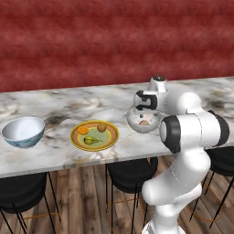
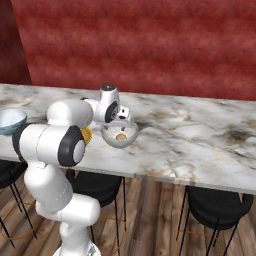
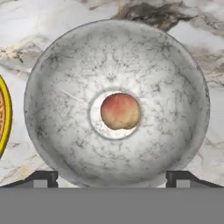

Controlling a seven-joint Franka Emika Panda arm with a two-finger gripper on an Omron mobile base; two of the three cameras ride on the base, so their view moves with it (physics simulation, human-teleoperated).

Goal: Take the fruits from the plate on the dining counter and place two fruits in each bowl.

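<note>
A: Fruits, status check. We count the pinkish-red fruit lying at the bottom centre of the speckled grey-white bowl, alone in it. We log it in the left base view too, low inside that bowl, and in the right base view inside the same bowl.

B: And the other three?

A: On the plate, which sits on the dining counter just left of the speckled bowl, not touching it as far as we can tell. The orange fruit is at the plate's left rear, the brown round fruit at the right rear, and the yellow-green pear-like fruit in front of both.

B: Second bowl?

A: The white and light blue bowl stands at the left end of the counter, well apart from the plate. We see no fruit in it. In the right base view it sits at the left edge.

B: Gripper?

A: The gripper hangs directly above the speckled bowl, pointing down. Its fingers stand spread wide, one tip near each side of the bowl's near rim, with nothing between them. In the left base view we note the hand just over the bowl's rear rim.

B: Anything else?

A: Black round stools stand under the counter's near edge, on a wooden floor.
</note>
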